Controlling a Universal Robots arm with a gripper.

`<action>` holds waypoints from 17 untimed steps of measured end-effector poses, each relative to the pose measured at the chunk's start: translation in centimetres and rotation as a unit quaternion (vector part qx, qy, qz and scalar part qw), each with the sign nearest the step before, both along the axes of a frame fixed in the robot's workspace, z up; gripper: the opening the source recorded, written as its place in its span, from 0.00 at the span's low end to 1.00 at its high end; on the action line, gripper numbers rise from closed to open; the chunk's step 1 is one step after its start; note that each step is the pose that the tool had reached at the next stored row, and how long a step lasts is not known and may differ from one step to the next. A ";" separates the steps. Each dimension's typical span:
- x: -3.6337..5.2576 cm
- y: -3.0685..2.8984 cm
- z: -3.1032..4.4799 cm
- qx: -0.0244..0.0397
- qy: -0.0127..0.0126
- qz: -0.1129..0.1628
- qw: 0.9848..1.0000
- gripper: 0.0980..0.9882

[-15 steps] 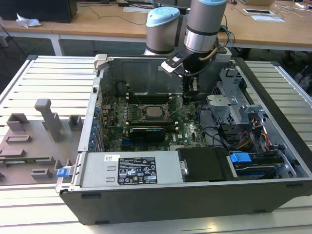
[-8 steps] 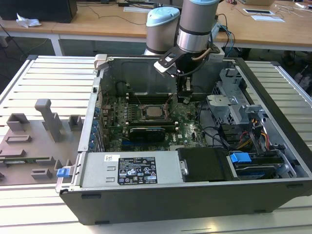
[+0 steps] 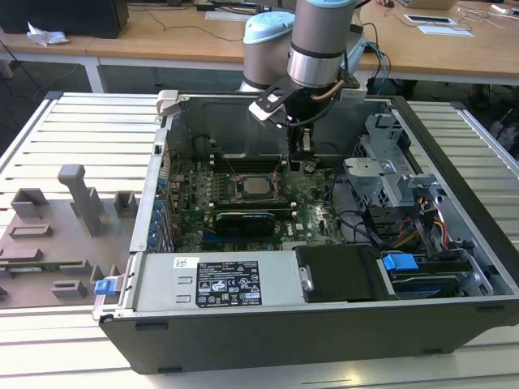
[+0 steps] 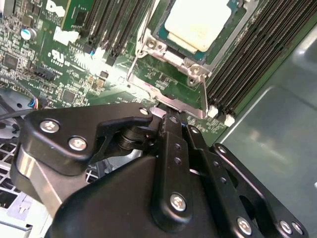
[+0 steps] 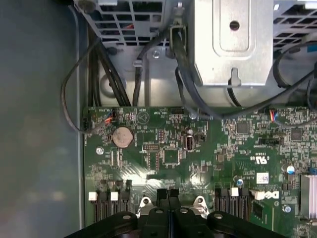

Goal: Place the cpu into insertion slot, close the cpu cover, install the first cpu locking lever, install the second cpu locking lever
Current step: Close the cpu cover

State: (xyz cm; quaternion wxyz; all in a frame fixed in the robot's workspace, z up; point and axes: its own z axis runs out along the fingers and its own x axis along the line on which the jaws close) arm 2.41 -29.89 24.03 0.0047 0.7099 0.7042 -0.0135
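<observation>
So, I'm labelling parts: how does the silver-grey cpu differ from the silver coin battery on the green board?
The flat silver-grey metal cpu is square, framed by a silvery metal plate; the silver coin battery is round, near the edge of the green circuit board. Both lie flat, metal face showing.

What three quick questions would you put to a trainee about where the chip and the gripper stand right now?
1. True or false: the cpu lies in the insertion slot.
2. The gripper is nearest to: A) the power supply, B) the insertion slot, C) the grey tray outside the case.
3. What colour is the circuit board around the slot?
Key: 1 true; 2 B; 3 green.
</observation>
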 end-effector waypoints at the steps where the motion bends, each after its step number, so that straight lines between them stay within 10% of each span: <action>1: -0.24 0.00 0.00 0.000 0.000 0.000 1.000 0.01; 17: -3.04 0.00 -0.36 0.000 0.000 0.000 1.000 0.01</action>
